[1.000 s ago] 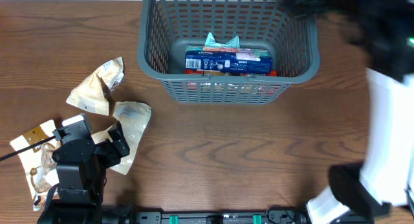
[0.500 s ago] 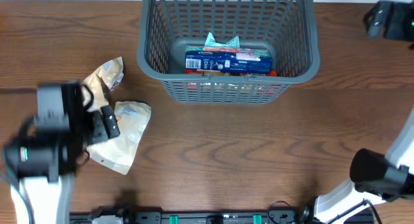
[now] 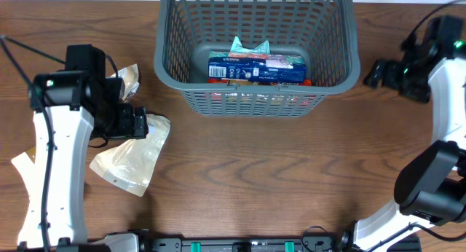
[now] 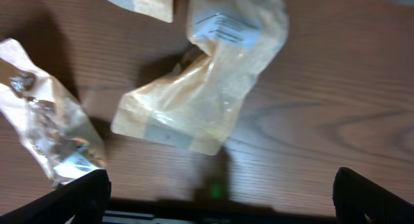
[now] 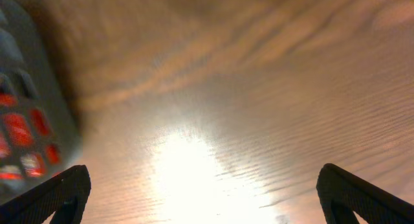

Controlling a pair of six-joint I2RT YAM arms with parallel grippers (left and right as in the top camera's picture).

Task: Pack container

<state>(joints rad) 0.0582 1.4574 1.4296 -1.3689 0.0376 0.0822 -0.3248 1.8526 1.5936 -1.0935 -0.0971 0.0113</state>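
Overhead view: the container (image 3: 256, 99) is seen at the far middle of the wooden table (image 3: 277, 179), with a blue packet (image 3: 256, 68) and a teal packet (image 3: 250, 46) lying inside it. The right gripper (image 3: 377, 73) is held just beside the container's right wall, outside it. Its fingers (image 5: 61, 197) are shown spread wide with nothing between them, and the lattice wall is caught at the left edge of the right wrist view. The left gripper (image 3: 135, 123) is poised well to the container's left, over a tan packet (image 3: 131, 156), its fingers (image 4: 87, 193) likewise set wide apart and empty. A second tan packet (image 3: 122, 81) is seen just beyond it.
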